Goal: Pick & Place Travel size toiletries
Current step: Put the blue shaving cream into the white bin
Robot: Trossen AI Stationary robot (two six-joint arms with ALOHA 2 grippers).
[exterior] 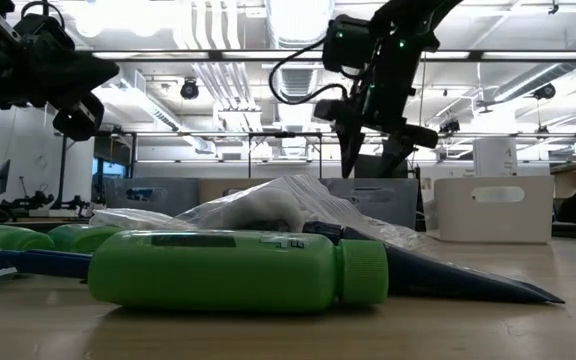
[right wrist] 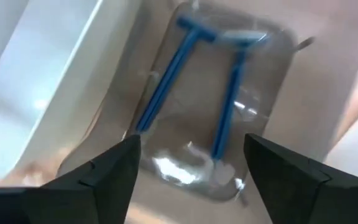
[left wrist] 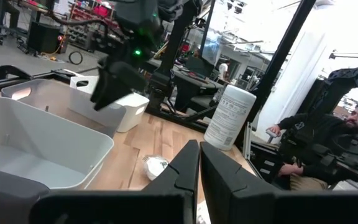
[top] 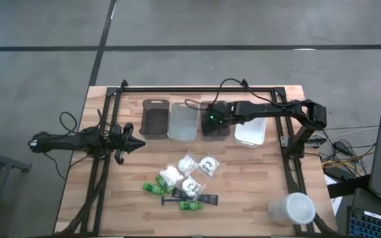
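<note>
Right hand (right wrist: 188, 168) hangs released over the bin (right wrist: 241, 112) holding two razors (right wrist: 166, 74); judged next: fetch another item from the table (top: 256, 198).

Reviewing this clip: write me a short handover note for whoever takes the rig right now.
Right end effector: open, empty, above the third bin in the row.
Left end effector: shut, empty, waiting at the table's left side.
Done: two blue razors lie in that bin.
Left: on the table near the front, green bottles, white packets, one more razor and a black tube.
The white cup stands at the front right corner.
Next, probably: send the right arm back to the pile.
</note>
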